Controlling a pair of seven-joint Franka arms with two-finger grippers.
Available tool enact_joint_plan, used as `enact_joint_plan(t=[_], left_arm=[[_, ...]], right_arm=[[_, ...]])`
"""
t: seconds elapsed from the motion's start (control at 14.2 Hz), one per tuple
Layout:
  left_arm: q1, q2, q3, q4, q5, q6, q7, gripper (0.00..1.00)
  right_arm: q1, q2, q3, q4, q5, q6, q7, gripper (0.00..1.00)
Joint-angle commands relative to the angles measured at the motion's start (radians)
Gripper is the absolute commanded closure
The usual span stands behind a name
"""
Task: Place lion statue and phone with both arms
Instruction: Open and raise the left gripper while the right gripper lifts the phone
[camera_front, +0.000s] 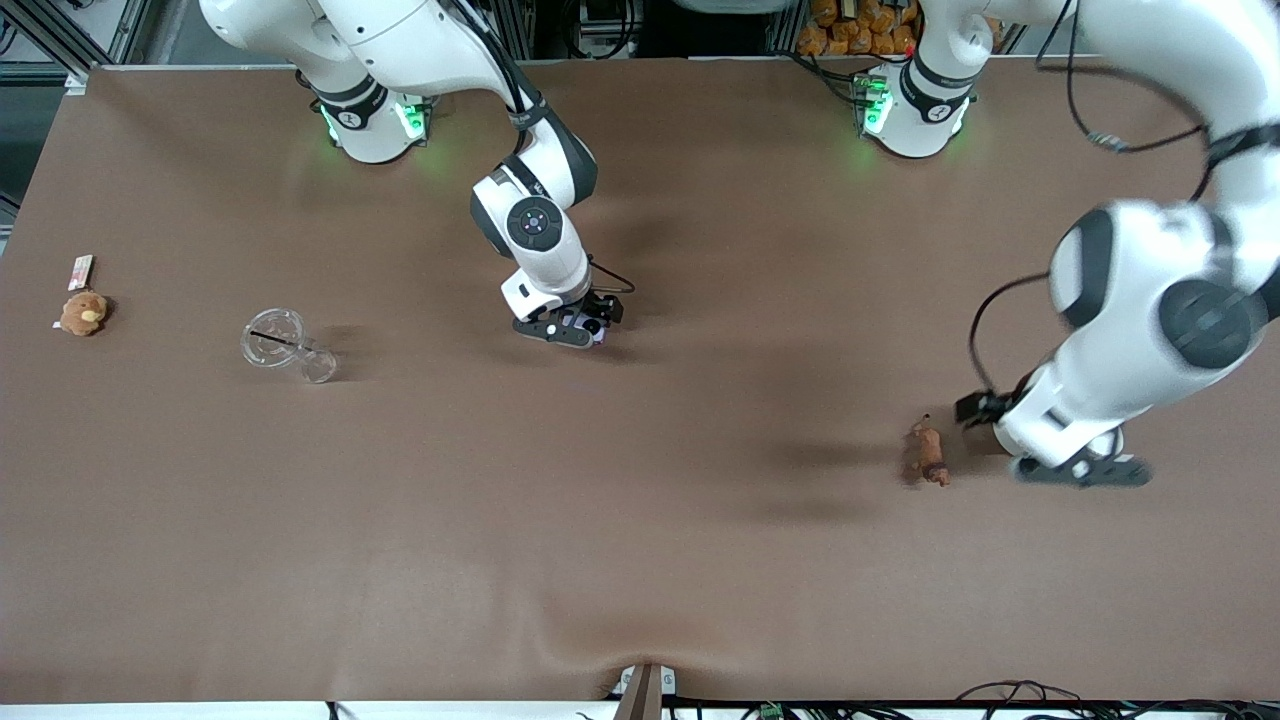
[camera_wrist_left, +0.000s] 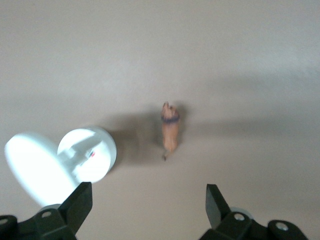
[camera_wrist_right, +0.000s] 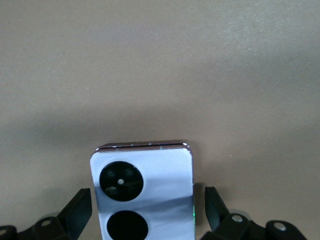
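Observation:
The lilac phone (camera_wrist_right: 142, 192) lies flat on the brown table, its black round lenses up. My right gripper (camera_wrist_right: 146, 197) is open and low around it, with one finger on each side and a gap to each edge. In the front view the right gripper (camera_front: 568, 328) covers nearly all of the phone (camera_front: 598, 336). The small reddish-brown lion statue (camera_front: 930, 455) lies on the table toward the left arm's end. My left gripper (camera_front: 1083, 470) is open and empty over the table beside it, apart from it. The left wrist view shows the lion (camera_wrist_left: 170, 131) ahead of the left gripper (camera_wrist_left: 147, 196).
A clear plastic cup (camera_front: 285, 345) lies on its side toward the right arm's end. An orange-brown plush (camera_front: 83, 313) and a small card (camera_front: 80, 270) sit near that end's table edge. A bright white rounded shape (camera_wrist_left: 85, 155) that I cannot identify shows beside the lion.

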Motion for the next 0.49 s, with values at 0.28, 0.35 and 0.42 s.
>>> enact_joint_plan(t=[0.28,0.35,0.42], left_arm=[[0.219,-0.263,-0.223,-0.035,-0.006,-0.202,0.0,0.0],[0.296,-0.281,-0.306,-0.043,0.0,-0.21,0.0,0.0],[0.315,-0.294,-0.334,-0.049,0.007,-0.225,-0.011,0.0]], right_arm=[[0.025,0.007,-0.011,-0.002,0.011,0.018,0.015,0.0],[0.025,0.016,-0.011,-0.001,0.01,0.021,0.015,0.0],[0.025,0.022,-0.011,-0.001,0.003,0.021,0.015,0.0]])
